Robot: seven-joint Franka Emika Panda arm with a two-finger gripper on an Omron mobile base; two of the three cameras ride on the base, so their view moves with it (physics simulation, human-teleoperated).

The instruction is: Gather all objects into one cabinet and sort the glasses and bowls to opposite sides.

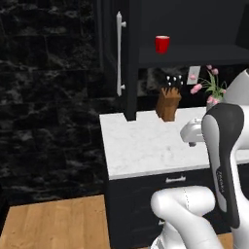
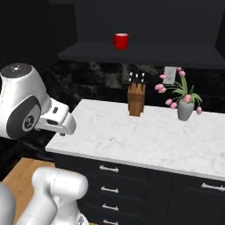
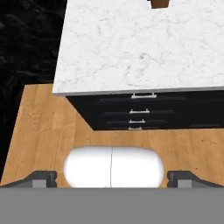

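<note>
Red cup (image 1: 162, 44) sits on the cabinet (image 1: 194, 53) shelf; hand view shows wide-spread claw (image 3: 112, 177) above wood floor (image 3: 39, 127).

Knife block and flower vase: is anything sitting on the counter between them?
No. In the right base view, bare white counter runs between the knife block and the flower vase.

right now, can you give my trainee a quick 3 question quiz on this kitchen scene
1. True or false: the red cup stands upright on the shelf of the open cabinet.
2. What stands on the marble counter beside the knife block? A) a toaster B) a vase of pink flowers C) a kettle
3. Fill in: the gripper is ____, holding nothing.

Key: 1 true; 2 B; 3 open
</note>
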